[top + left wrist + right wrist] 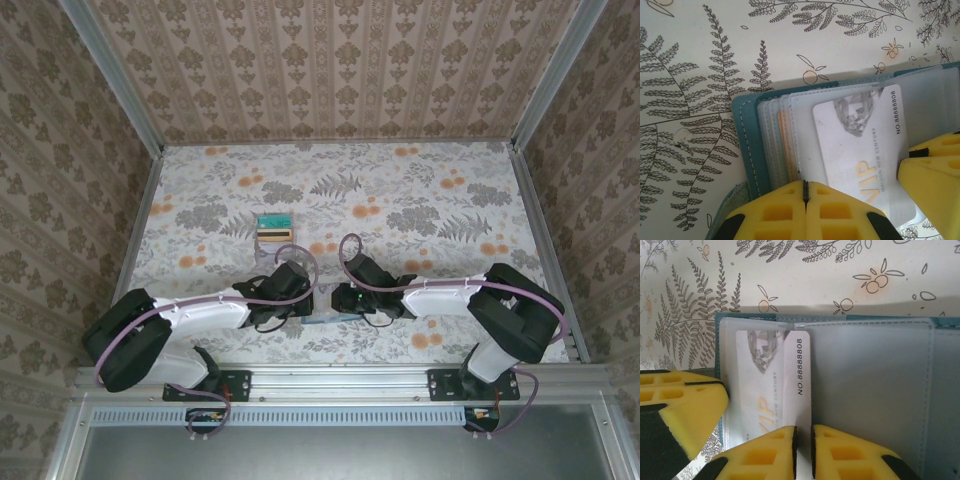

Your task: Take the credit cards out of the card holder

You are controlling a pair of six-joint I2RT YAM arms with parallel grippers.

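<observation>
The card holder (747, 145) lies open on the table, dark teal outside with clear sleeves inside. A white VIP card (860, 145) sits in one sleeve. My left gripper (805, 192) is shut on the edge of a clear sleeve. In the right wrist view the white VIP card (767, 390) sticks out of its sleeve, and my right gripper (803, 442) is still closing at its long edge with the jaws nearly together. From above, both grippers (305, 295) (342, 298) meet over the card holder (325, 319). Two credit cards (273, 228), teal-green and orange-yellow with a dark stripe, lie further back on the table.
The floral tablecloth (420, 200) covers the table, with patterned walls on three sides. A metal rail (340, 380) runs along the near edge by the arm bases. The other gripper's yellow finger (685, 410) shows at the left of the right wrist view.
</observation>
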